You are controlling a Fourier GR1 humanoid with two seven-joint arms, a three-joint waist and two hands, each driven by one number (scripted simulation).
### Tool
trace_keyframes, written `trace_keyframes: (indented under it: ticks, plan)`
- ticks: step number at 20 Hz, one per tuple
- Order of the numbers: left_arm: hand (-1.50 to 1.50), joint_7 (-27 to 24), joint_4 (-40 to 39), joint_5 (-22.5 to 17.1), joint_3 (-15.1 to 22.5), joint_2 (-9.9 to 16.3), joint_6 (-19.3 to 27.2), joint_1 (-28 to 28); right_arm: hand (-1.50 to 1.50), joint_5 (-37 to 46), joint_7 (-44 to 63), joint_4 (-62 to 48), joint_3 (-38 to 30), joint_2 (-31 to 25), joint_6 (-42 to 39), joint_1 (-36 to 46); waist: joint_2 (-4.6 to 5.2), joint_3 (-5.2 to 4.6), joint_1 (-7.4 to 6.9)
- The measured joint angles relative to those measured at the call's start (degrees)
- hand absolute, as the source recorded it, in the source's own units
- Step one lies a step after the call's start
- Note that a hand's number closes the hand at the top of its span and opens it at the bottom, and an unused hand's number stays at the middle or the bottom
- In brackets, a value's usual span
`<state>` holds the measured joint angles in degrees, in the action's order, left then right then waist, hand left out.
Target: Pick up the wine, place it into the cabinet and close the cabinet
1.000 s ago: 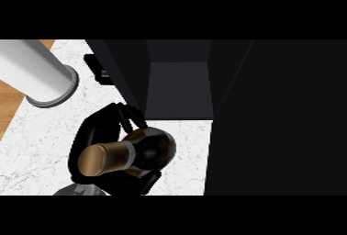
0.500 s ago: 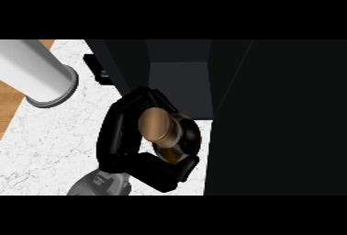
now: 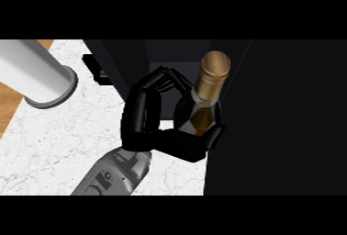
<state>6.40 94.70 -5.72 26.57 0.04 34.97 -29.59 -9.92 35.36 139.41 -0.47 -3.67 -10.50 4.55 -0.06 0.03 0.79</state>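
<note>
Left hand (image 3: 159,131) gripping wine (image 3: 207,92), neck up-frame

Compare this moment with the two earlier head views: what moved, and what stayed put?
The hand, shut on the wine bottle, carried it up and to the right, from over the marble counter into the dark cabinet opening; the gold top now points up the view. Nothing was let go. The grey cylinder, counter and cabinet stayed as they were.

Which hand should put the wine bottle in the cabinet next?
The left hand. Its fingers and thumb curl round the wine bottle, right at the dark cabinet opening. The right hand is not in view.
</note>
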Motion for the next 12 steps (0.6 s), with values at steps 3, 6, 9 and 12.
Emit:
trace_keyframes:
  ticks: [3, 6, 9, 12]
  plan:
    - [1.50, -0.8, -2.7, -0.2, 0.7, 0.0, 1.7, -2.0, -1.50, -0.1, 1.3, 0.1, -0.3, -0.3, 0.6, 1.2, 0.00, -0.02, 0.02]
    - [1.50, -3.3, -5.1, -1.5, 0.2, 0.0, 1.3, -1.9, -1.50, -0.1, 1.9, 0.1, 0.1, -0.6, 0.8, 2.0, 0.02, -0.02, -0.03]
    - [1.50, -6.3, -7.4, -3.9, 0.0, 0.0, 1.7, -1.5, -1.50, -0.1, 2.0, 0.1, 0.8, -0.3, 1.1, 1.7, 0.04, -0.03, 0.02]
    - [1.50, -9.4, -9.4, -6.8, -0.1, 0.0, 2.2, -1.3, -1.50, -0.2, 1.7, 0.1, -0.4, -0.9, 0.6, 1.6, 0.05, -0.04, 0.10]
